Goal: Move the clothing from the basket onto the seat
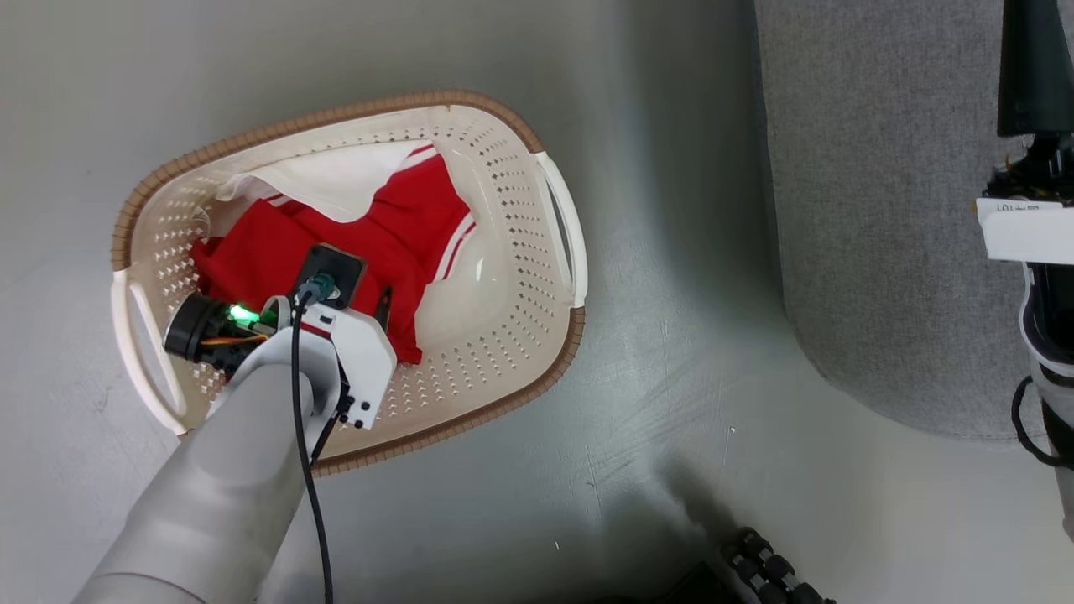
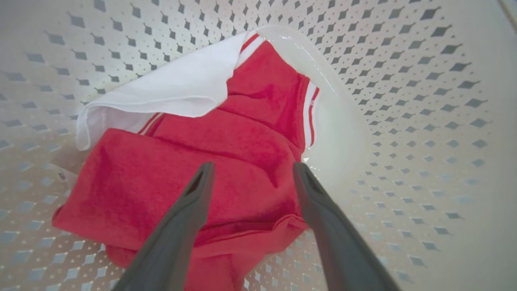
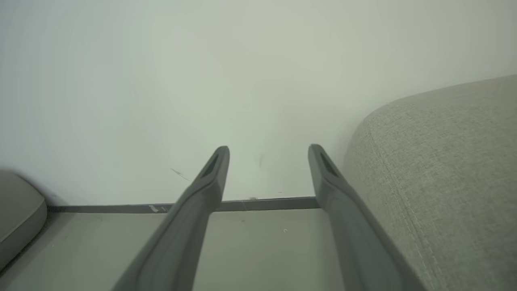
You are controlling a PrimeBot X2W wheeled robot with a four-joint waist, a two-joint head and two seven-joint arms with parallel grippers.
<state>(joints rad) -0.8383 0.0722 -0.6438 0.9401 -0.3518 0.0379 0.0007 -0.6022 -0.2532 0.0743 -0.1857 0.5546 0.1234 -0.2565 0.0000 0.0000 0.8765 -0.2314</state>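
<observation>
The basket [image 1: 520, 180] stands on the grey floor, left of centre in the head view. Inside lies the clothing [image 1: 403, 222], bright red with a white panel and thin white stripes. My left arm reaches down into the basket, its wrist [image 1: 336, 335] covering most of the fingers. In the left wrist view my left gripper [image 2: 253, 167] is open, its two fingers straddling the red clothing [image 2: 161, 178] just above it or touching it. The seat [image 1: 881, 210], a grey sofa, fills the right side. My right gripper [image 3: 269, 149] is open and holds nothing, beside the seat's rounded corner [image 3: 440, 169].
A black ridged object [image 1: 768, 570] lies on the floor at the bottom edge. A black cable [image 1: 306, 470] runs along my left forearm. The right wrist view has a pale wall, a dark skirting strip [image 3: 258, 204] and another grey cushion [image 3: 18, 218] at left.
</observation>
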